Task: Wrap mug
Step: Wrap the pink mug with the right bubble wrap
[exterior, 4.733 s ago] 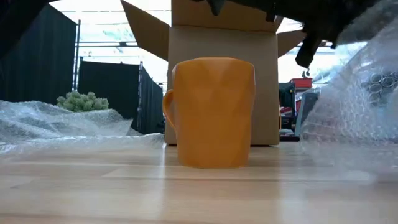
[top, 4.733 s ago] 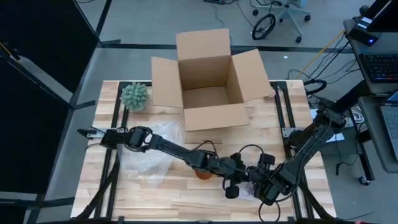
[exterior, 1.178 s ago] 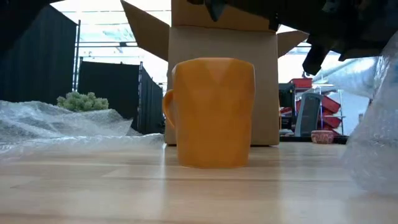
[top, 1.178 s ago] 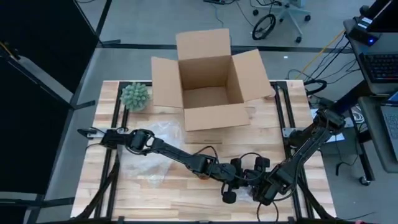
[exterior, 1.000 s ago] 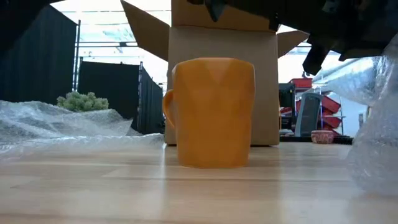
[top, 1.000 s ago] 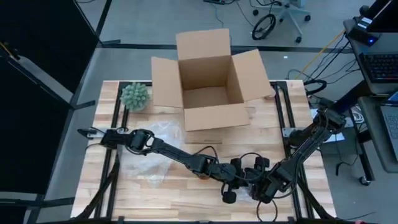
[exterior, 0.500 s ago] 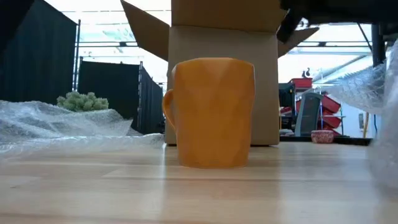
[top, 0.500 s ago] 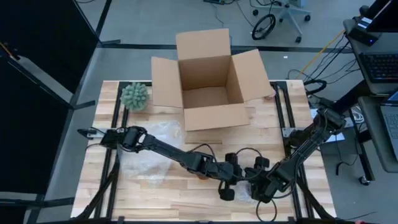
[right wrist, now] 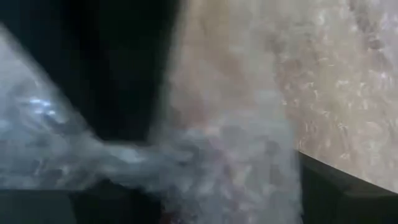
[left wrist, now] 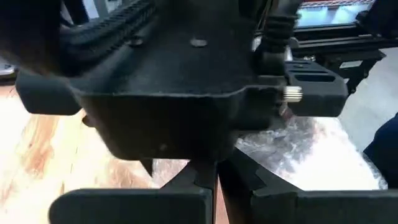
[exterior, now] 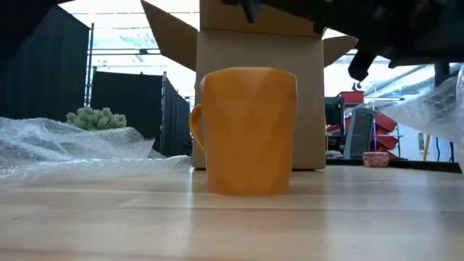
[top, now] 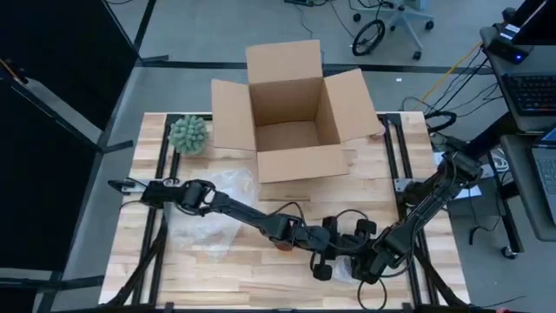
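On the wooden slatted table (top: 217, 269) stand one orange ceramic mug (exterior: 246, 130), one open brown cardboard box (top: 291, 113) and one green spiky ball (top: 188, 133), while the right gripper (top: 369, 265) pinches one clear bubble-wrap sheet (right wrist: 205, 149) beside the left gripper (top: 326, 261), whose fingers look nearly closed.

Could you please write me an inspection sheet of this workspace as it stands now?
Surface: wooden table, bare at the front left.
Job's things: orange mug upright, unwrapped, handle on its left in the low view; bubble wrap on the left; another sheet pinched by the right gripper.
Clutter: open box at the back; green plant at the back left.
Grippers: left gripper beside the mug, fingers together; right one shut on wrap.
Cables: loops over the arms.
Surroundings: chair, desk with keyboard; no people.
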Motion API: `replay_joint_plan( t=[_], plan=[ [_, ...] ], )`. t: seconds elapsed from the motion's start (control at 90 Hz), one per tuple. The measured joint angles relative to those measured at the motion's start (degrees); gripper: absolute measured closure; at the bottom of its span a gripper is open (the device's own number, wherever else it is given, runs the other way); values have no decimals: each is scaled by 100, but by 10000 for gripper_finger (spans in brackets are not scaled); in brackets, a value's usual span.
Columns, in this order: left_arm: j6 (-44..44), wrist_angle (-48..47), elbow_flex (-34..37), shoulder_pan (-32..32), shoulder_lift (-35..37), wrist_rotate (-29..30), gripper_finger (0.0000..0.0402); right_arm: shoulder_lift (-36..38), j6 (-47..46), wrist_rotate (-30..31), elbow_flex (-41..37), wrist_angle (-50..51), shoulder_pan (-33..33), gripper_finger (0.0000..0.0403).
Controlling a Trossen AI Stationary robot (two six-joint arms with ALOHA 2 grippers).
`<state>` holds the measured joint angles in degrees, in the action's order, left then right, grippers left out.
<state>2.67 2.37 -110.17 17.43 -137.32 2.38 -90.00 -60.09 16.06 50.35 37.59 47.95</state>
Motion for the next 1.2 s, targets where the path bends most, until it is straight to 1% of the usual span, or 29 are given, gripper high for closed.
replay_joint_plan(
  t=[0.2,0.389,0.533,0.7,0.844,1.078,1.2],
  plan=[
    [56,4,-15,-87,-105,-104,402,-13,56,-8,84,80,-1,161],
    [144,-61,-20,-96,-103,-63,402,-22,166,-62,535,508,6,161],
    [145,-102,-20,-101,-103,-42,402,-13,309,-167,946,1030,6,161],
    [143,-136,-20,-103,-103,-25,402,-2,294,-169,1492,1870,62,161],
    [143,-126,-20,-101,-103,-24,402,6,289,-123,1871,2366,151,161],
    [143,-131,-20,-101,-103,-23,402,11,288,304,1952,2446,169,161],
    [141,-130,-20,-101,-103,-22,402,104,210,44,2003,2772,167,161]
  ],
)
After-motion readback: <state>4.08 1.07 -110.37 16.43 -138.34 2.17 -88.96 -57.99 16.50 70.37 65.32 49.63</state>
